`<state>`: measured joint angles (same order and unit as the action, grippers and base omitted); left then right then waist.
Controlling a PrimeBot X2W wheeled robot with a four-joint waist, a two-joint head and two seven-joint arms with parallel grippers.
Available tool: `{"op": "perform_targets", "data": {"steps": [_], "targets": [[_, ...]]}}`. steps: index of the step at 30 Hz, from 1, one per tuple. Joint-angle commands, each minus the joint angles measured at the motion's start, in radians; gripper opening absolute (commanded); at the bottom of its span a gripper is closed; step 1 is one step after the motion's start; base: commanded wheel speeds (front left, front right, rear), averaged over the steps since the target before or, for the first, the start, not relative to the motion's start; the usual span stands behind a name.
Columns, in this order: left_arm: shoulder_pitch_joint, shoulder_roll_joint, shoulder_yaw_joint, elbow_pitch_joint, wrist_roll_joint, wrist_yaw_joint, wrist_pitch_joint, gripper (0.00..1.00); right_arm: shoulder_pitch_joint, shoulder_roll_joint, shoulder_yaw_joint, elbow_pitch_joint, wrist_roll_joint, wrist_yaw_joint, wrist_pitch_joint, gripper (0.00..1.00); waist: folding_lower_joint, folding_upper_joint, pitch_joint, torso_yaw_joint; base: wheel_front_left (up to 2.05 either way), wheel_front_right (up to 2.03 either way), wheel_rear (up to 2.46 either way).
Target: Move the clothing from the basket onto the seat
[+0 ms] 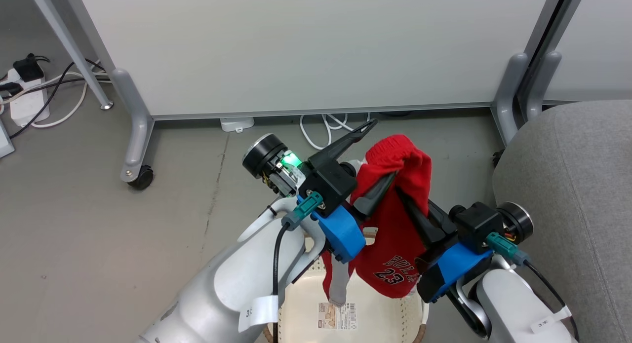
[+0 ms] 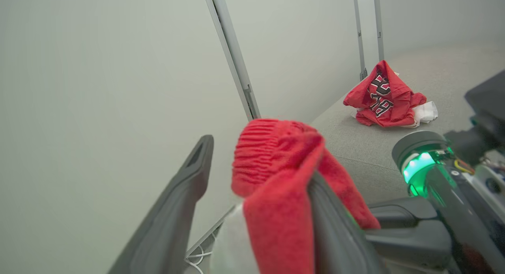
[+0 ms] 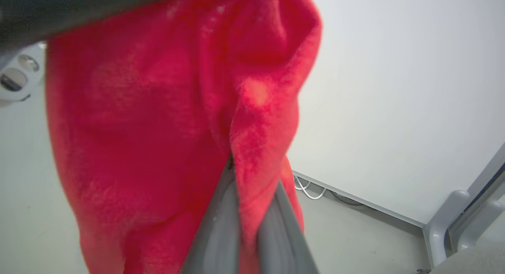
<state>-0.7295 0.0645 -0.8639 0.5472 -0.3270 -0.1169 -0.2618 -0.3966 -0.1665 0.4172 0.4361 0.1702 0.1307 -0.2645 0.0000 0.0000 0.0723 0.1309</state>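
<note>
Red Bulls garment [image 1: 395, 244], printed BULLS 23 and gathered into a ribbed band at its top, hangs in the air above the cream laundry basket [image 1: 301, 308], well clear of the basket's bare bottom, where a printed label [image 1: 337, 316] lies. The right gripper [image 3: 252, 179] has its two fingers pressed together on a fold of the red cloth. The left gripper [image 1: 380, 150] stands with its fingers spread apart, one pointing free toward the far wall, the other with the ribbed band draped over it.

A second red garment [image 2: 382, 98], crumpled with white trim showing, lies on the grey upholstered seat [image 1: 572, 195], whose rounded edge runs just beside the right arm. Grey floor [image 1: 98, 244] lies open to the left of the basket. White partition panels [image 1: 316, 47] close off the far side; one leg ends in a black castor [image 1: 142, 177] at far left, another pair of legs stands near the seat's far corner. A white cable [image 1: 326, 128] loops out from under the panel, and a power strip [image 1: 27, 103] with tangled leads sits at the far left.
</note>
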Motion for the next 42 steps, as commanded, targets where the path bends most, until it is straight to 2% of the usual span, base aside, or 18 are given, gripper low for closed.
{"op": "perform_targets", "data": {"steps": [1,8,18,30,42], "targets": [[0.005,0.001,-0.004,0.006,-0.001,-0.004,-0.005,1.00,0.005,0.001,-0.005,-0.006,0.004,0.000,0.000,0.00,0.0000,0.0000,0.001,-0.001,0.00,0.00,0.00],[0.013,-0.001,-0.023,0.018,-0.005,-0.006,-0.005,1.00,-0.004,0.008,-0.042,-0.016,-0.001,0.000,0.000,0.00,0.0000,0.0000,0.015,-0.002,0.00,0.00,0.00],[0.000,-0.003,-0.036,0.003,0.010,-0.004,-0.005,1.00,-0.039,0.011,-0.154,-0.036,-0.016,0.000,0.000,0.00,0.0000,0.0000,0.068,-0.030,0.00,0.00,0.00],[0.012,0.005,-0.059,-0.021,0.021,-0.007,-0.005,1.00,-0.048,0.017,-0.340,-0.074,-0.037,0.000,0.000,0.00,0.0000,0.0000,0.150,-0.138,0.00,0.00,0.00],[0.027,0.020,-0.054,-0.067,0.030,-0.011,-0.004,1.00,0.029,0.048,-0.500,-0.143,-0.043,0.000,0.000,0.00,0.0000,0.0000,0.202,-0.252,0.00,0.00,0.00]]}}
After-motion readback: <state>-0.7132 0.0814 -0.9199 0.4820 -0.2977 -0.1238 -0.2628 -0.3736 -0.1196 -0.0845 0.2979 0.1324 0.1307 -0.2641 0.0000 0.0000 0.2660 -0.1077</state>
